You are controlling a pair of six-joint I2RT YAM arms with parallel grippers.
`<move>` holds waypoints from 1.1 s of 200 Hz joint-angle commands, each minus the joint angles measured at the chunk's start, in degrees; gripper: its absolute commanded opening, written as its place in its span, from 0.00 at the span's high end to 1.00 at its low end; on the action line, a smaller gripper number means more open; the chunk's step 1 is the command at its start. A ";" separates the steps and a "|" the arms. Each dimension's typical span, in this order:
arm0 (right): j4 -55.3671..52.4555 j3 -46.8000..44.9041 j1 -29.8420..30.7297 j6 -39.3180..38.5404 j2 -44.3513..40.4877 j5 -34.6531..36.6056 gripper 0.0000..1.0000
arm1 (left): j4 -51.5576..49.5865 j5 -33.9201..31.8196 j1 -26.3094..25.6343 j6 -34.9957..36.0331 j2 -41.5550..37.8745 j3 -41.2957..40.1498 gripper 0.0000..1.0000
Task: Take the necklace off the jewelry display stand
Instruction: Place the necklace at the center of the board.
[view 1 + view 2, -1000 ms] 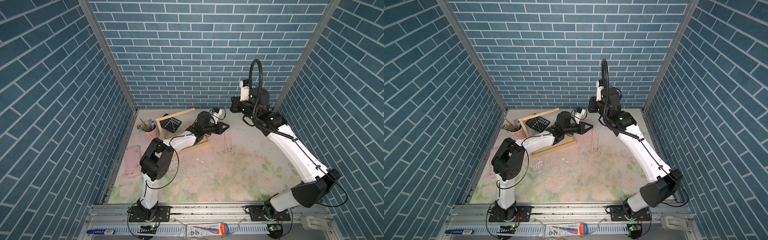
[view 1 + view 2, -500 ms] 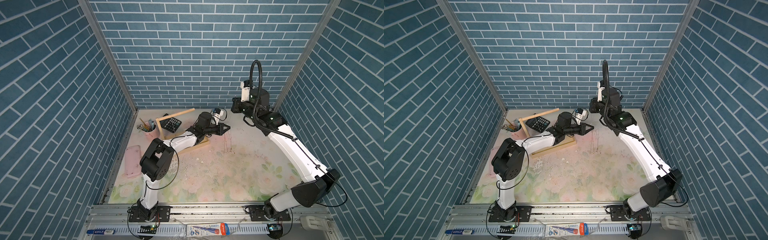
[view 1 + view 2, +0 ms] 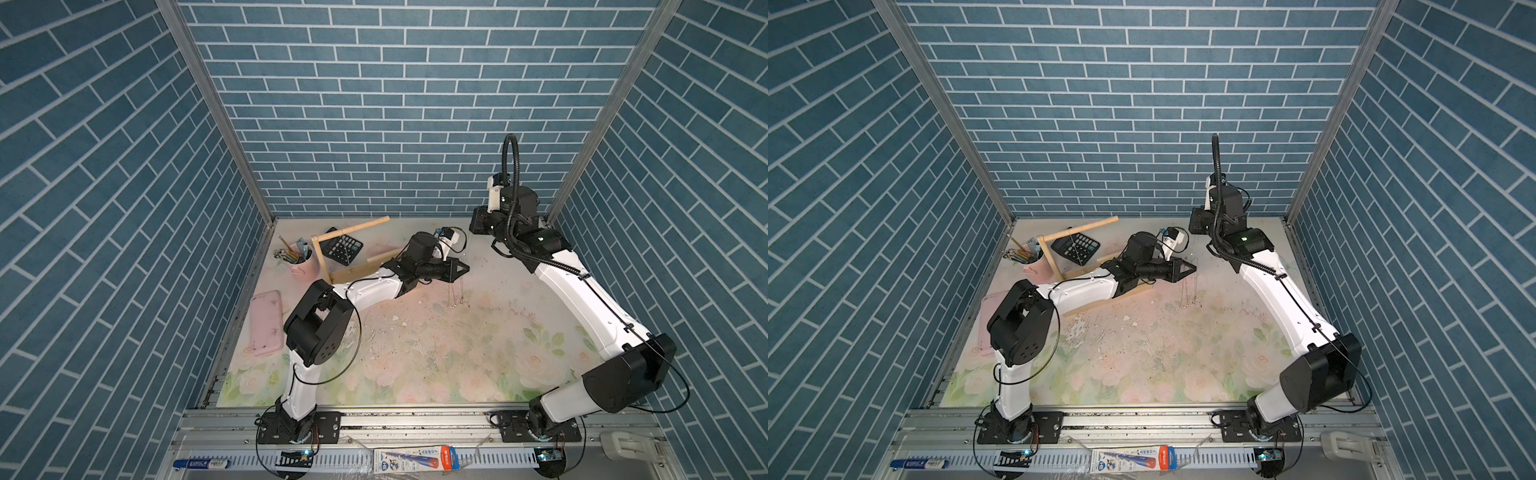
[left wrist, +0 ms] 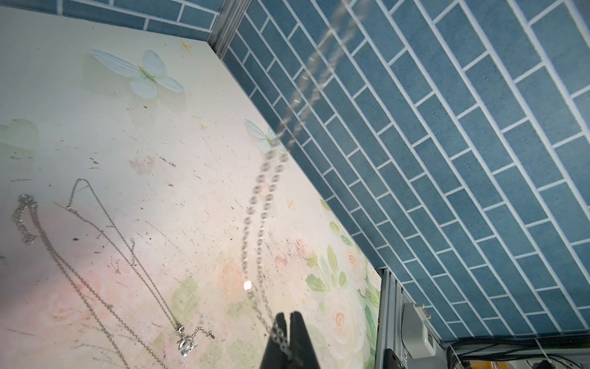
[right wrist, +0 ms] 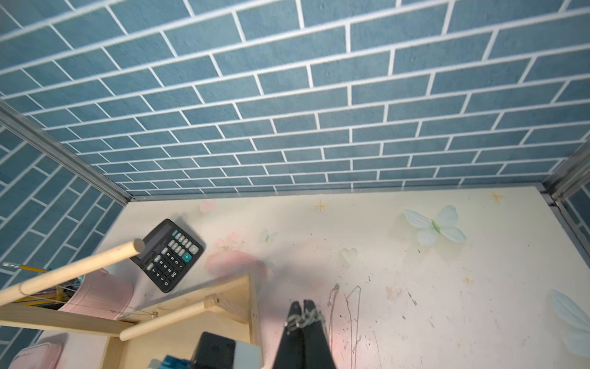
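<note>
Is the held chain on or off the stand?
Off: the chain runs through air between left fingers and right fingers, clear of the stand.

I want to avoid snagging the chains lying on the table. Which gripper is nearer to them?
Left. The left gripper, shut on the necklace, is held well above the chains; the right gripper grips it much higher over the table.

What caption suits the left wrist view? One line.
Left tool pinches the necklace; thin chains lie on the floral table.
</note>
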 commanded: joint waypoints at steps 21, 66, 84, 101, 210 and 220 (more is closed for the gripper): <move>1.00 -4.91 -2.28 3.08 -3.04 -1.09 1.00 | -1.02 -2.40 -1.71 -1.38 2.62 2.45 0.96; 2.72 -9.90 -5.39 4.47 -4.01 -3.41 1.00 | -0.33 -4.27 -3.07 -4.12 4.84 2.98 0.96; 3.36 -11.28 -6.59 4.85 -4.15 -4.20 1.00 | 0.14 -4.75 -3.67 -5.14 5.84 3.23 0.96; 3.73 -12.39 -7.62 5.21 -3.98 -4.91 1.00 | -0.29 -5.49 -4.29 -5.51 6.67 3.70 0.96; 9.93 -19.23 -14.23 8.43 -0.55 -13.47 1.00 | 2.13 -9.39 -7.31 -11.39 12.88 4.50 0.96; 10.67 -19.57 -14.50 8.46 0.00 -14.06 1.00 | 2.03 -9.87 -7.66 -11.80 13.52 4.92 0.96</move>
